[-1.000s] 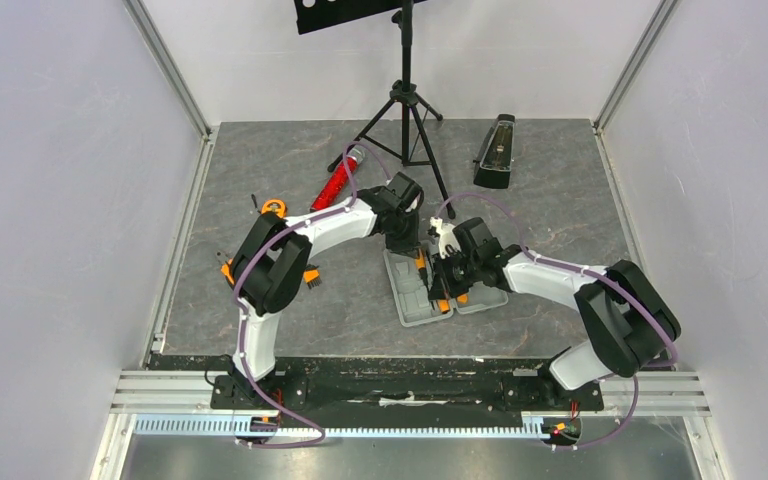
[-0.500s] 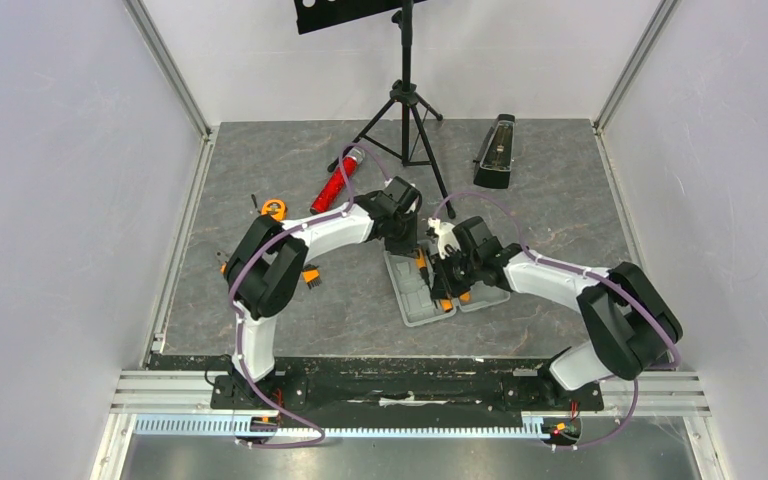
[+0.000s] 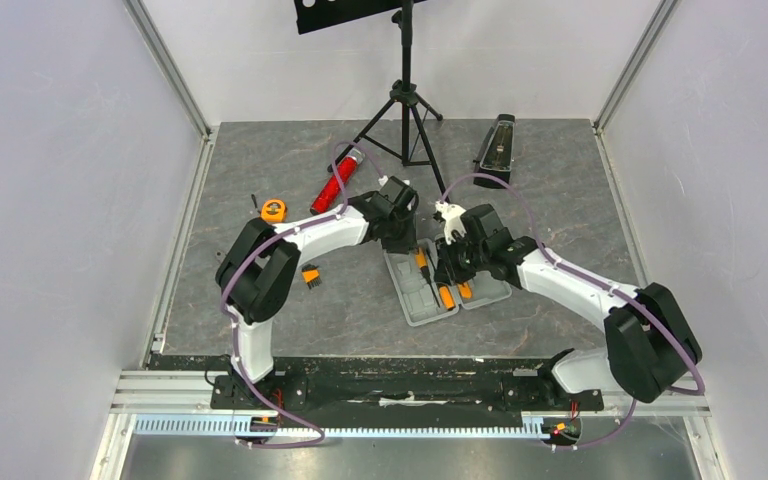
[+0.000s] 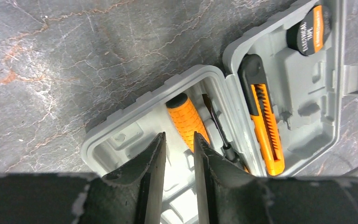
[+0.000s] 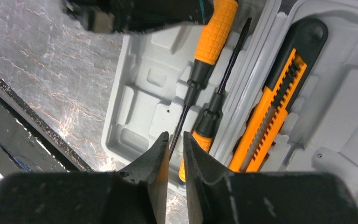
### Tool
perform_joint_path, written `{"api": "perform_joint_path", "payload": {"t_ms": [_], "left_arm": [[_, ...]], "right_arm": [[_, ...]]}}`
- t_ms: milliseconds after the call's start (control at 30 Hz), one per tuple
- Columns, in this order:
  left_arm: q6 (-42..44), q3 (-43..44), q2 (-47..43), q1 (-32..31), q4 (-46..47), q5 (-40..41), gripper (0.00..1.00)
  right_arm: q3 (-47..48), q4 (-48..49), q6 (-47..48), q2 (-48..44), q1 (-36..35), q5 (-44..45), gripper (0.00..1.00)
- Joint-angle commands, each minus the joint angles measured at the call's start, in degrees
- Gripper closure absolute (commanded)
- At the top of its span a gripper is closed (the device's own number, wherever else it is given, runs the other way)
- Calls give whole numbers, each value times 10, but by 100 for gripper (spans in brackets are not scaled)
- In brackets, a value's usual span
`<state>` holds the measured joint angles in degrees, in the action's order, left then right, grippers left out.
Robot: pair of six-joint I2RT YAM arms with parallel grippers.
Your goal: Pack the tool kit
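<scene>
The open grey case (image 3: 412, 308) is lying flat on the table in front of the two arm bases, and everything hinges on the two screwdrivers in its left half. The first screwdriver (image 5: 212, 32) is lying with its thin shaft running straight into the gap of the right gripper (image 5: 175, 135). If that gripper is rising while a finger is catching the shaft, it risks levering the tool out of its recess. It could also knock the second screwdriver (image 5: 196, 142), which is lying reversed just beside the first. A tool riding proud would be stopping the lid from closing. The two grippers are also working very near each other over the same half, so a sideways move by either could be bumping the other.

The left gripper (image 4: 179, 136) is showing a narrow gap between its jaws and is gripping nothing. It is hovering over the far end of the case's left half, just beside the orange handle. The right gripper's jaws are parted only slightly, and the shaft appears to be lying below them, not pinched.

Both arms are reaching inward from their bases with the wrists pointing down at the case. The knife (image 5: 270, 107) is sitting in the right half. A round tape measure (image 3: 273, 209) and another small orange tool (image 3: 310, 275) are lying left of the case, not yet packed.
</scene>
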<state>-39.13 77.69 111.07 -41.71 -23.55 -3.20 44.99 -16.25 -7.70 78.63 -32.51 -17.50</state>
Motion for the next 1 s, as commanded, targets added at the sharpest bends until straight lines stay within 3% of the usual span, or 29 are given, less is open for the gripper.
{"api": "perform_joint_path", "payload": {"t_ms": [0,100,467,767,967], "left_arm": [[-21,0,-50,1,30,10,65],[-21,4,-53,1,34,7,66],[-20,12,-17,-8,37,-11,83],[-15,19,12,-8,28,-15,87],[-16,16,21,-9,25,-15,89]], "right_arm": [[-25,-4,-16,-14,-5,8,81],[-39,-3,-25,-11,-14,11,82],[-55,18,-46,8,-39,19,88],[-48,5,-49,25,-42,30,90],[-50,-7,-48,42,-46,34,97]]}}
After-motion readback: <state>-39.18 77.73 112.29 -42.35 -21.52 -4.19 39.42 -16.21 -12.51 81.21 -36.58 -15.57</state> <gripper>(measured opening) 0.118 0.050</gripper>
